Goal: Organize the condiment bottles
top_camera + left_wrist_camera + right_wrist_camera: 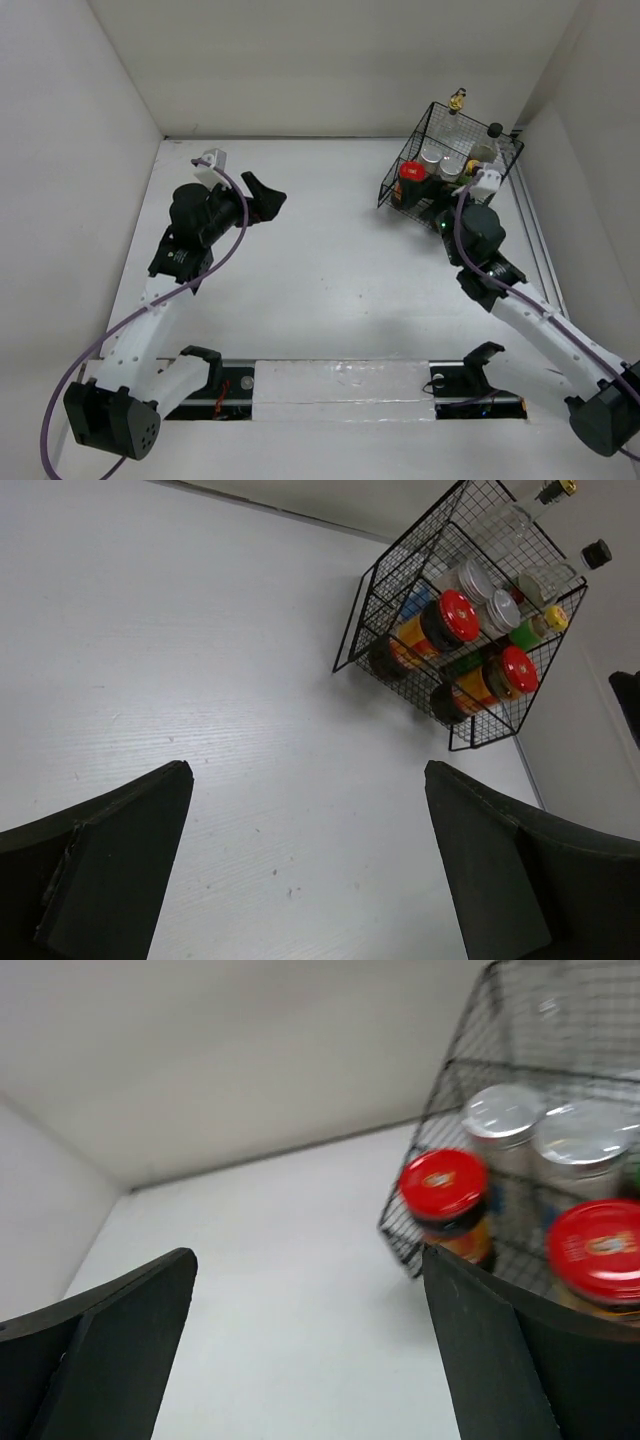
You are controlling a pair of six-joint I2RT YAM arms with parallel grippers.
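The condiment bottles all stand inside a black wire basket (392, 185) at the far right. In the left wrist view the basket (352, 620) holds two red-lidded jars (458, 613) (516, 668), two silver-lidded shakers (476, 579) (503, 608), a yellow-capped bottle (555, 617), a clear gold-capped bottle (565, 487) and a black-capped bottle (596, 552). My left gripper (268, 198) (306, 780) is open and empty over bare table, far left of the basket. My right gripper (438, 212) (308, 1260) is open and empty just in front of the basket, beside a red-lidded jar (443, 1183).
White walls close the table on the left, back and right. The basket (452, 1055) stands close to the right back corner. A rail with black clamps (470, 368) runs along the near edge between the arm bases.
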